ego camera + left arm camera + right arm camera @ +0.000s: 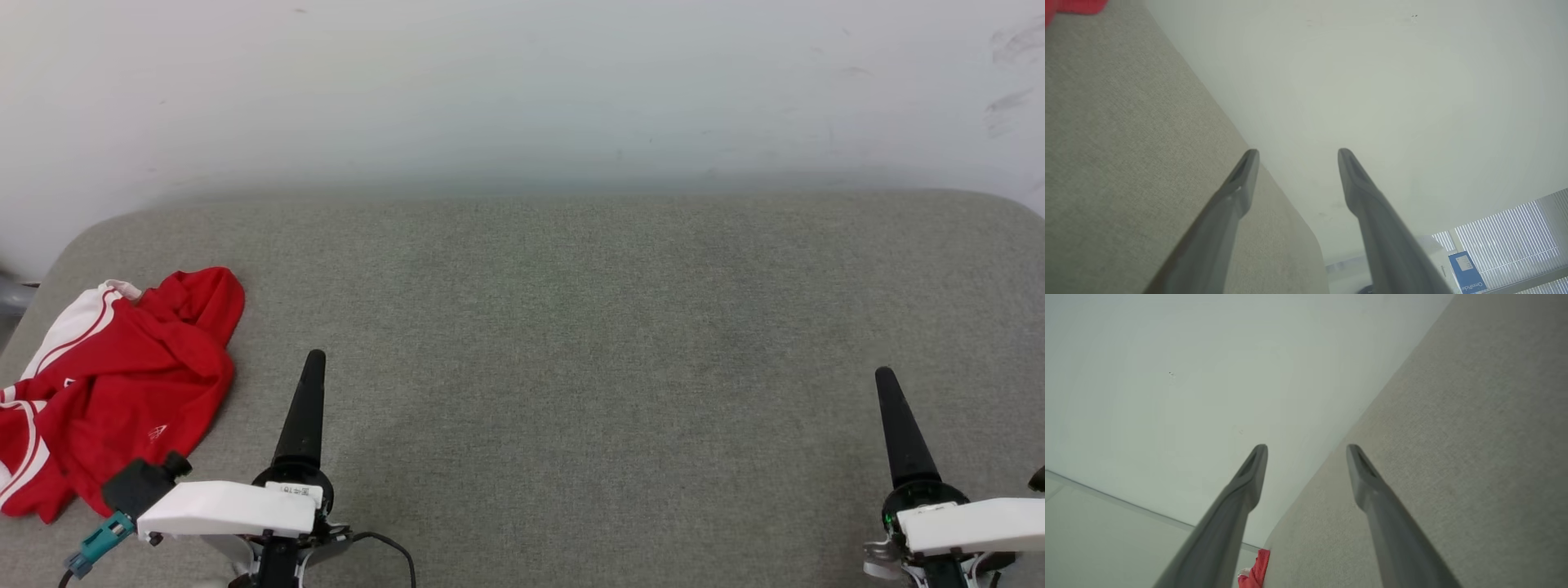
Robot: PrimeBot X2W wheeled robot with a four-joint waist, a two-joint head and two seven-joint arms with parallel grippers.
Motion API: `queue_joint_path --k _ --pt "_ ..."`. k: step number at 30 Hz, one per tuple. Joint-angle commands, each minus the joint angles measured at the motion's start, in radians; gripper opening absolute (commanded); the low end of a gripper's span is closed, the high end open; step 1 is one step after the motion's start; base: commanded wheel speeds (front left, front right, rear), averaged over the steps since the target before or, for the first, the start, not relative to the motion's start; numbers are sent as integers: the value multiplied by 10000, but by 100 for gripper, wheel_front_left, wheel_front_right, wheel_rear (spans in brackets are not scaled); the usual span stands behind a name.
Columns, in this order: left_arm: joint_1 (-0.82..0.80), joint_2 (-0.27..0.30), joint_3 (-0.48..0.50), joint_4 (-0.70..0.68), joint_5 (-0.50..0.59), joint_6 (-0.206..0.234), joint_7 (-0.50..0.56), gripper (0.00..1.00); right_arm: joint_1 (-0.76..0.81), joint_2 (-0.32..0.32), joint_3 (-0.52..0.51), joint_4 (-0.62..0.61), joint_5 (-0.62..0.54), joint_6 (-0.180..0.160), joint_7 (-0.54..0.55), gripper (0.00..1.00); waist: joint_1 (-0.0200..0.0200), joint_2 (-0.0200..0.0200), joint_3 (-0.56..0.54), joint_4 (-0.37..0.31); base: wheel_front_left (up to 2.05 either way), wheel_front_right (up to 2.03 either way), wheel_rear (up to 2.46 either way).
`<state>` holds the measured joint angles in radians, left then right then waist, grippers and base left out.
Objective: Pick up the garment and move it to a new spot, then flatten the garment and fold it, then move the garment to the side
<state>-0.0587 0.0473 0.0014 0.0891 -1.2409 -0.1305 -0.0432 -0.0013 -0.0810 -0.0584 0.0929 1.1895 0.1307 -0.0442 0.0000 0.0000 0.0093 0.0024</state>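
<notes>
The garment is a crumpled red jersey with white striped sleeves, lying at the left edge of the grey fabric surface. A red corner of the garment shows at the top left of the left wrist view, and a small part of the garment shows at the bottom of the right wrist view. My left gripper stands just right of the jersey, apart from it. In its wrist view the left gripper is open and holds nothing. My right gripper is far off at the lower right; this right gripper is open with nothing between its fingers.
A pale wall rises directly behind the surface's rounded far edge. Wide bare grey fabric lies between the two arms. In the left wrist view, a blue box and window blinds are visible beyond the surface's end.
</notes>
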Motion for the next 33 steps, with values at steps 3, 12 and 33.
queue_joint_path --k 3,12,33 --pt "2 23 -52 -267 1024 -1 -170 100 -12 -54 -37 -256 -1181 0 -164 100 0 0 2 7 0 0 0" --pt "214 25 -145 -406 3475 7 -470 100 122 -128 66 -438 -3587 0 -265 100 0 0 -14 33 0 0 0" --pt "341 624 -931 -337 7993 1046 -1078 100 381 -97 -96 -922 -7188 0 -37 100 0 0 -10 66 0 0 0"
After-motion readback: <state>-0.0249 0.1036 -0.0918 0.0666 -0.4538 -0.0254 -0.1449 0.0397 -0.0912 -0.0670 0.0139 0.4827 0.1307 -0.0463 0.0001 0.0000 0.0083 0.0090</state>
